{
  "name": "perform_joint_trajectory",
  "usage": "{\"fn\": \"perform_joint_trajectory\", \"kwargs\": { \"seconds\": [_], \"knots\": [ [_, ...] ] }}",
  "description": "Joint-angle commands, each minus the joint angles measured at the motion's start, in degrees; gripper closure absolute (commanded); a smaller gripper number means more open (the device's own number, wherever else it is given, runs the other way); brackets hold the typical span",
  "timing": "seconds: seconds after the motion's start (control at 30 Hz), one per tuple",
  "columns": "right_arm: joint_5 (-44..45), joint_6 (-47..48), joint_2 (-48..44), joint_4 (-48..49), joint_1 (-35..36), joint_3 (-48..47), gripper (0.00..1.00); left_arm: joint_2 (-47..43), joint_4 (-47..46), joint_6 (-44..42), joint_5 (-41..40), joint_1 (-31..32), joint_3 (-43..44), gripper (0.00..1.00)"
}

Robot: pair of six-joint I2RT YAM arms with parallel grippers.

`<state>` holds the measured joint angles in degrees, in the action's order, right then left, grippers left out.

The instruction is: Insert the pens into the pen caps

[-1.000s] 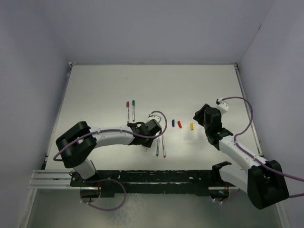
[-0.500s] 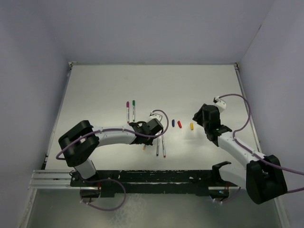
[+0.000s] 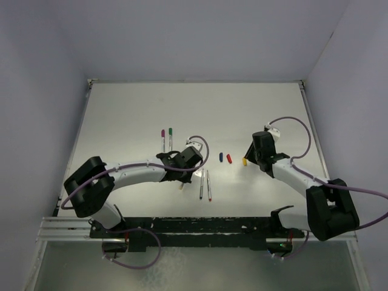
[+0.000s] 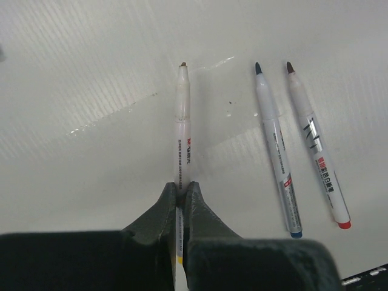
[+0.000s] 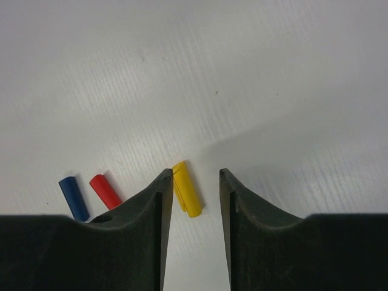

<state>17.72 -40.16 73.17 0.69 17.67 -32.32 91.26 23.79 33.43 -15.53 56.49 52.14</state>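
- Step in hand: acquiring the yellow pair for mating.
- The left tool (image 4: 183, 188) is fully clamped on the yellow pen (image 4: 183, 121) near its rear end, with the tip pointing forward.
- The right tool (image 5: 195, 176) stands partly open astride the yellow cap (image 5: 187, 189), which lies on the tabletop (image 5: 254, 73) and is not gripped.
- Next move, as judged: close on the cap, lift it, and align its mouth with the pen tip.

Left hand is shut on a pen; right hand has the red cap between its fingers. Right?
Not quite. Between the fingers of the right hand lies the yellow cap, not the red one. The right wrist view shows the red cap off to the side, next to the blue cap. The left hand is indeed shut on a pen.
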Motion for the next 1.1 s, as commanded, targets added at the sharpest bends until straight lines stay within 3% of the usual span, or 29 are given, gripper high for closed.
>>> {"fn": "perform_joint_trajectory", "kwargs": {
  "seconds": [0.0,0.17,0.8,1.07],
  "knots": [
    [-2.2,1.6,0.9,-1.5,-0.1,-3.3,0.58,-4.4,-2.2,-0.1,4.4,-2.9,-0.7,1.0],
    [-4.3,2.4,3.4,-1.5,-0.1,-3.8,0.51,-5.4,-1.6,-0.6,4.5,-3.7,-0.8,1.0],
    [-8.2,5.2,11.6,-6.5,0.2,-7.7,0.56,-5.6,-3.3,-0.9,6.1,-5.1,-1.1,1.0],
    [-2.8,4.6,12.7,-13.5,2.9,-9.4,0.53,-5.4,-4.8,-1.3,7.3,-5.8,-1.5,1.0]
  ]
}}
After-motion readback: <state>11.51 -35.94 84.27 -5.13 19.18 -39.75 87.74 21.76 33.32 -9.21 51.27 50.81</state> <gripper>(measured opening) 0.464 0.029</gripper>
